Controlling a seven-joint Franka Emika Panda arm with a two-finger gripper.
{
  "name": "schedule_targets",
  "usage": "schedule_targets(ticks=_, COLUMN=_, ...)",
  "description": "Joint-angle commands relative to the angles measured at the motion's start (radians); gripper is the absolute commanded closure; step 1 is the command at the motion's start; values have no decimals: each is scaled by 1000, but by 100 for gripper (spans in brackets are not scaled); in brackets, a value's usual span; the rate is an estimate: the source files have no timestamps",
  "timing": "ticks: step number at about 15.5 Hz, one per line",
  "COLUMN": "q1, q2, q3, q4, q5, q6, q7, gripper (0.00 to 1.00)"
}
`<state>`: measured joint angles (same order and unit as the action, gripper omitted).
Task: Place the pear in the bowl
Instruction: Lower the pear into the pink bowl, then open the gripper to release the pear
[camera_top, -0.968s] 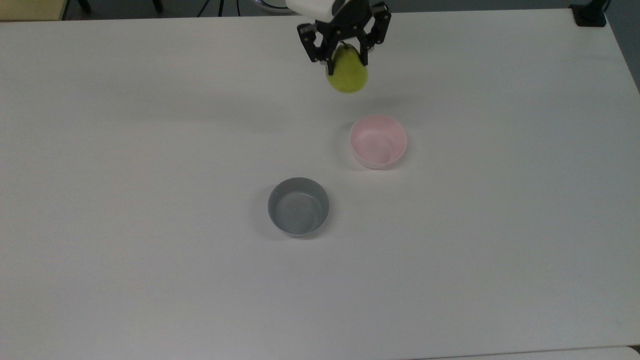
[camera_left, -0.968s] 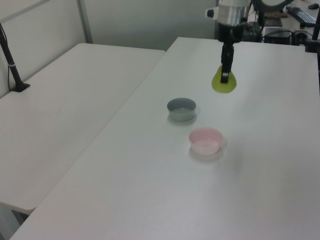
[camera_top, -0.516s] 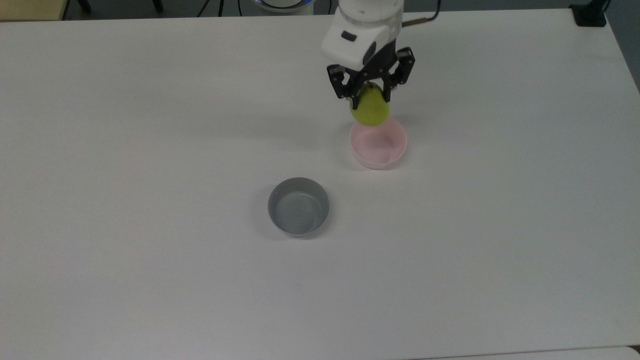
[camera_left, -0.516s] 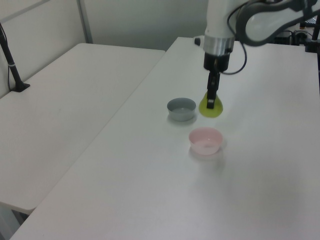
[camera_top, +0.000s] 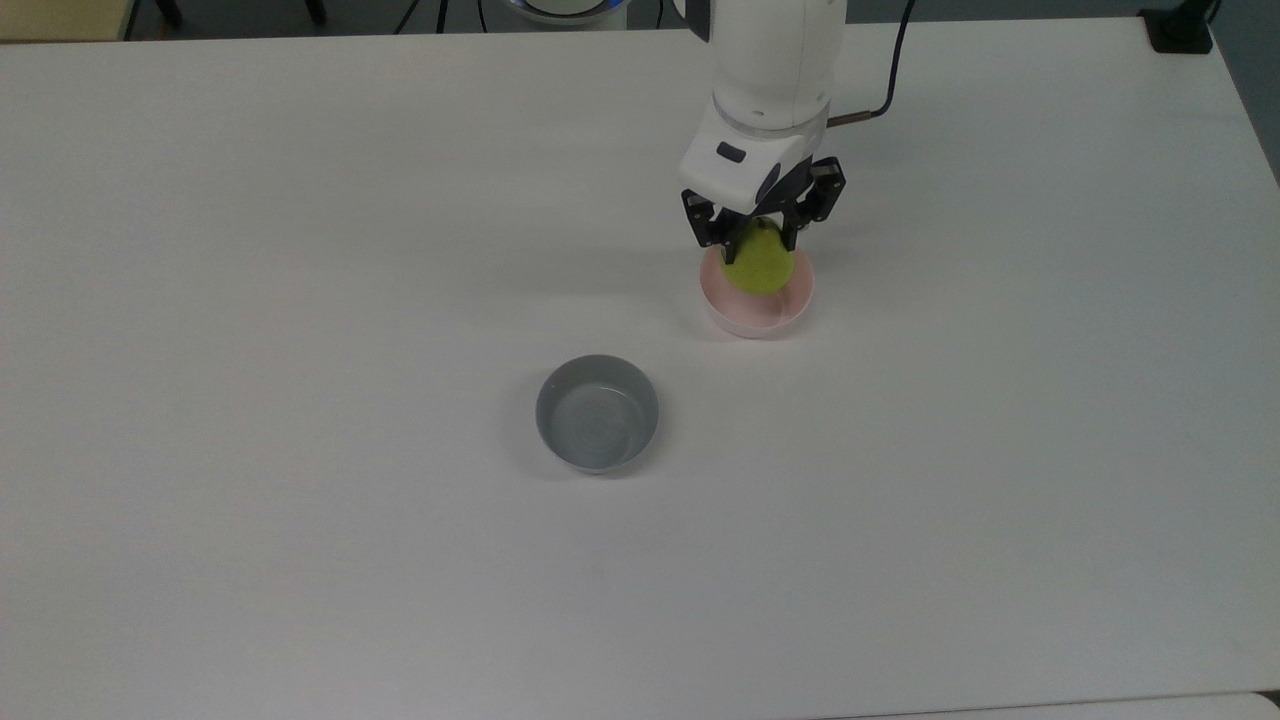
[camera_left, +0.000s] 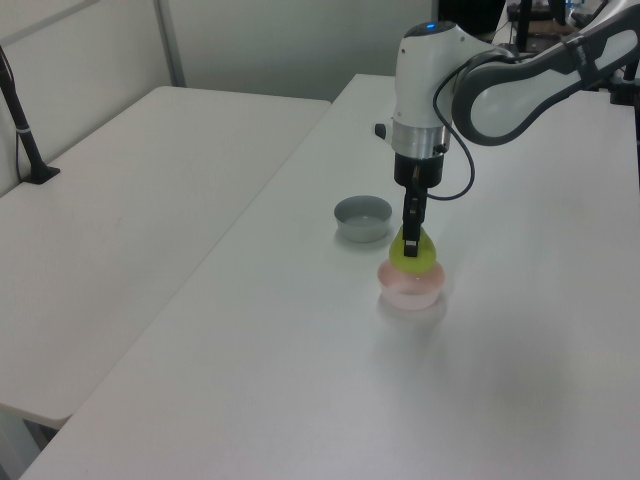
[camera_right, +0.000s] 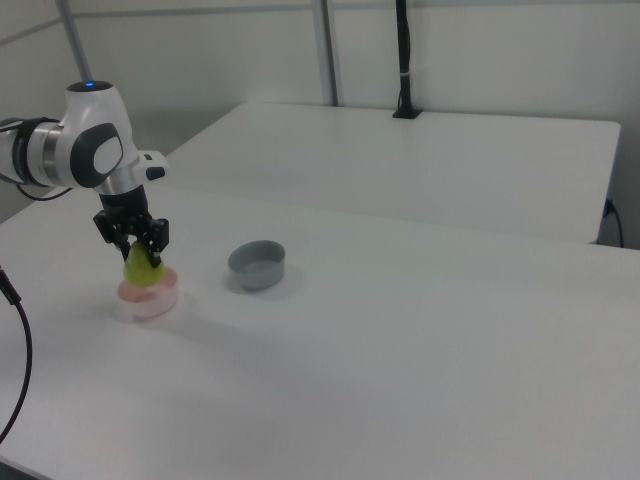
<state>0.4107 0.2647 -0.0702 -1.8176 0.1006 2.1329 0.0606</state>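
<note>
The yellow-green pear (camera_top: 759, 268) (camera_left: 413, 257) (camera_right: 141, 269) hangs stem-up in my gripper (camera_top: 757, 243) (camera_left: 410, 240) (camera_right: 139, 252), whose black fingers are shut on its upper part. The pear's underside is just above the rim of the pale pink bowl (camera_top: 760, 313) (camera_left: 410, 291) (camera_right: 150, 298). The white arm rises straight above the bowl.
A grey bowl (camera_top: 597, 413) (camera_left: 363, 217) (camera_right: 257, 264) stands on the white table (camera_top: 300, 250), toward the top view's lower left of the pink one. A second white table (camera_left: 120, 220) adjoins on the left view's left, with a black post (camera_left: 22, 130) on it.
The arm came toward the pink bowl and lowered; the pear went from hanging high beyond the bowl to hanging just above its rim, still held.
</note>
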Motion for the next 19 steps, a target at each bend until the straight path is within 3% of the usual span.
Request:
schedule_targets(ticks=1, q1=20, q2=21, q3=-3, q4=-5, q5=-15, q6=41, q7=30, gripper=100)
schedule_targets(ticks=5, q1=22, q2=44, q3=16, q4=-5, q5=-51, q6=61, q7=54, gripper=99)
schedule_targets(ticks=7, q1=20, q2=53, q3=16, q4=-5, q5=-65, q6=61, q7=64, gripper=90)
schedule_targets(ticks=9, q1=19, q2=59, q3=16, q4=-5, q5=-65, q6=61, q7=68, gripper=57)
schedule_targets(ticks=10, q1=17, q2=59, q3=16, q4=-5, q5=-67, q6=61, q7=68, gripper=28)
schedule_targets(ticks=11, q1=17, q2=59, q3=16, q4=-5, q5=-67, q6=59, q7=68, gripper=26)
schedule_targets(ticks=14, q1=13, q2=59, q3=16, q4=-5, q5=-67, q6=56, q7=71, gripper=3)
schedule_targets(ticks=19, q1=8, q2=24, q3=16, q4=0, q5=-67, q6=15, q7=77, gripper=0)
